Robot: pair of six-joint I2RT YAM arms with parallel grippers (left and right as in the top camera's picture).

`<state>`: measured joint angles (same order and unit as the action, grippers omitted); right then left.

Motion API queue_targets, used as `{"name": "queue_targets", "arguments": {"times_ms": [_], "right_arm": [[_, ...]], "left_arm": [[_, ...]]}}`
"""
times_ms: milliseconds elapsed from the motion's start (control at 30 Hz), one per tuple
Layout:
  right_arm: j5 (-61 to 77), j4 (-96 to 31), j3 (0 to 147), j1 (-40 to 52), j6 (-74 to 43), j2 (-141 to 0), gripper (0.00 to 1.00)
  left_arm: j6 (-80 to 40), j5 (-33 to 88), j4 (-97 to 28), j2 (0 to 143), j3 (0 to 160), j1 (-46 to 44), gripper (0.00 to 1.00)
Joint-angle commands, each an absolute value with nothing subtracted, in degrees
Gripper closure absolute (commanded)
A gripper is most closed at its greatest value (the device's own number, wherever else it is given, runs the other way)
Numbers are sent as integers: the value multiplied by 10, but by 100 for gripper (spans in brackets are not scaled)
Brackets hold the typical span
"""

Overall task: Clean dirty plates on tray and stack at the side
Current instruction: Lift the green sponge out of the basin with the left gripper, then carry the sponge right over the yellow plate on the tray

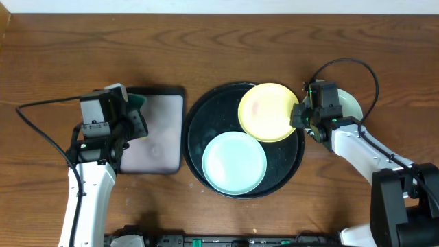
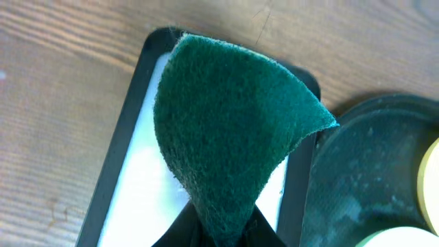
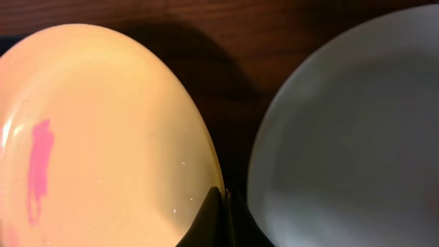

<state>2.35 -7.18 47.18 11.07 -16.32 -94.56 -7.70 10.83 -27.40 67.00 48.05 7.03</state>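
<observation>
A pale yellow plate (image 1: 269,111) with a pink smear (image 3: 40,168) lies at the back right of the round black tray (image 1: 194,123), its edge over the tray's rim. My right gripper (image 1: 300,113) is shut on that plate's right rim, and the wrist view shows the fingertips (image 3: 225,206) pinched on the rim's edge. A mint plate (image 1: 234,162) lies flat at the tray's front. Another pale plate (image 1: 350,104) rests on the table to the right, mostly under my right arm. My left gripper (image 2: 223,230) is shut on a dark green scouring pad (image 2: 230,130).
A rectangular black tray with a grey inside (image 1: 161,134) sits left of the round tray, and the pad hangs over its back end. Cables loop from both arms across the wooden table (image 1: 219,41).
</observation>
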Motion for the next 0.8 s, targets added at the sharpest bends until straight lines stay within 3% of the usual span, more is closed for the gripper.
{"name": "queue_targets", "arguments": {"times_ms": [0,467,767], "right_arm": [[48,-68,471,114,-167,-953,99],[49,-64,471,114,-167,-953,99],[50,-64,471,119,-167,-953,99]], "left_arm": [[-82,116,-262,670,475,72,92],[-104,116,-211,673,556,67,93],[-104,116,-262,740,693,-9,93]]}}
